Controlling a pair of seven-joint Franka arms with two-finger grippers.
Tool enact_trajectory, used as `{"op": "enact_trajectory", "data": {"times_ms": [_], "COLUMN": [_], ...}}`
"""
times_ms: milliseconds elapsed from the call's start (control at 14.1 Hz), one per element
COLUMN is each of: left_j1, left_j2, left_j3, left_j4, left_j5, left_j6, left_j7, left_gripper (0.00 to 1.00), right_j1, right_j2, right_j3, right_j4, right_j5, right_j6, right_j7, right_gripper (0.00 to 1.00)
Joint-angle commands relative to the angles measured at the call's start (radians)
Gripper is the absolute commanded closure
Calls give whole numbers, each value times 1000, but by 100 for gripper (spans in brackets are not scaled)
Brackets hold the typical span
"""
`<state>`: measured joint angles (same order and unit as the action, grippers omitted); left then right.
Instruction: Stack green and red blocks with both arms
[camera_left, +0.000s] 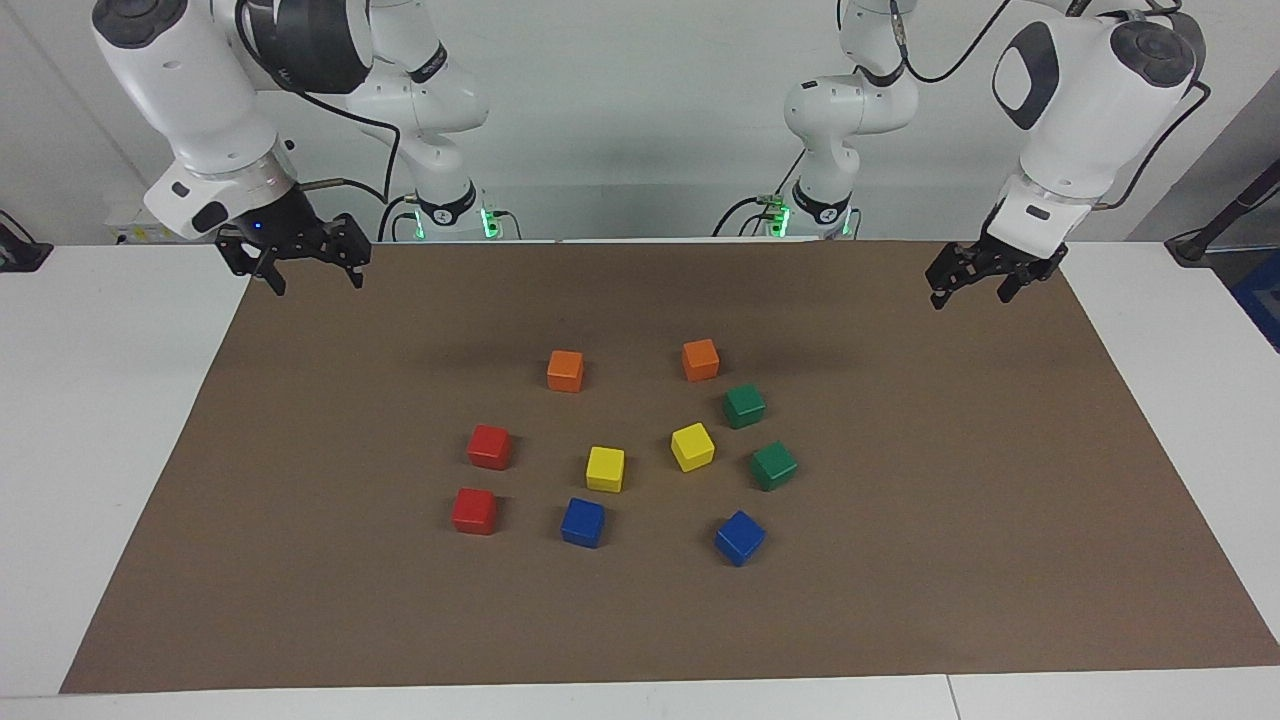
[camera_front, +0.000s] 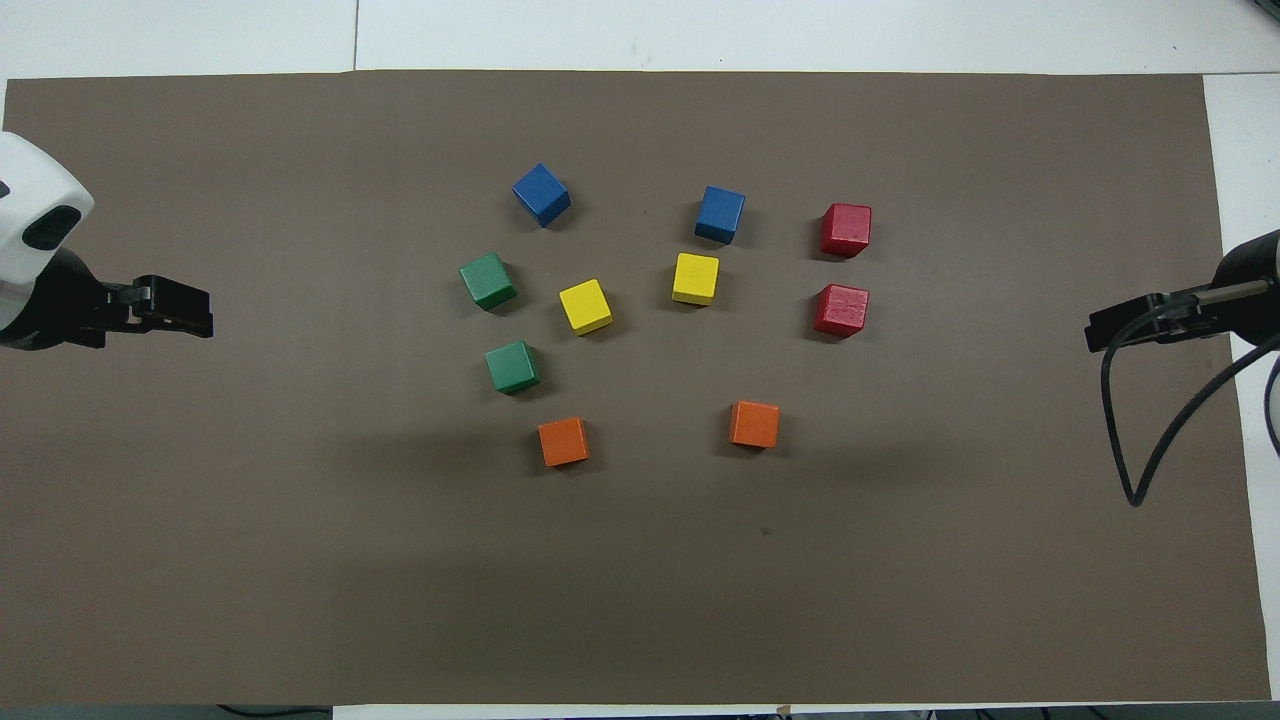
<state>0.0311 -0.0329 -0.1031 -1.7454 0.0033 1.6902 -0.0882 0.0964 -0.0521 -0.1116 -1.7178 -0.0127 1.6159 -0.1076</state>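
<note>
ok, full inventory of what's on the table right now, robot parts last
red blocks: 2, red, side by side toward the right arm's end
green blocks: 2, dark green, toward the left arm's end
orange cubes: 2, orange, nearest the robots
yellow cubes: 2, yellow, mid-cluster
blue cubes: 2, blue, farthest from the robots
mat: 1, brown, under all cubes
table: 1, white
left hand: 1, black, open, raised over the mat's edge, waiting
right hand: 1, black, open, raised over the mat's edge, waiting
</note>
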Motion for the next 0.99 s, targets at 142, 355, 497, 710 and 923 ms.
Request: {"op": "enact_trajectory", "data": {"times_ms": [142,355,497,710,923], "left_j1": [6,6,4,6,-11], "left_j2": [-13,-18,-18,-30,-68], "left_j3": [0,0,0,-1,-6], "left_j4": [-10,-23,-23,-63,-204], "left_j5": [-17,-17,-17,-19,-26], "left_j6": [8,11,13,48,216], "left_j7": [5,-4,-4,-4,-152], "left_gripper": [0,0,0,0,0], "right_j1": [-20,-30,-24,-15,75], "right_j2": [-17,-17,-18,-18,-8], "right_j3": [4,6,6,10,23], "right_j4": [-14,-16,-17,-29,-87], "right_j5": [-10,-10,-18,-18,-18], "right_j6": [12,15,19,35,122], "right_j7": [9,12,16,157,362], "right_gripper": [0,0,0,0,0]}}
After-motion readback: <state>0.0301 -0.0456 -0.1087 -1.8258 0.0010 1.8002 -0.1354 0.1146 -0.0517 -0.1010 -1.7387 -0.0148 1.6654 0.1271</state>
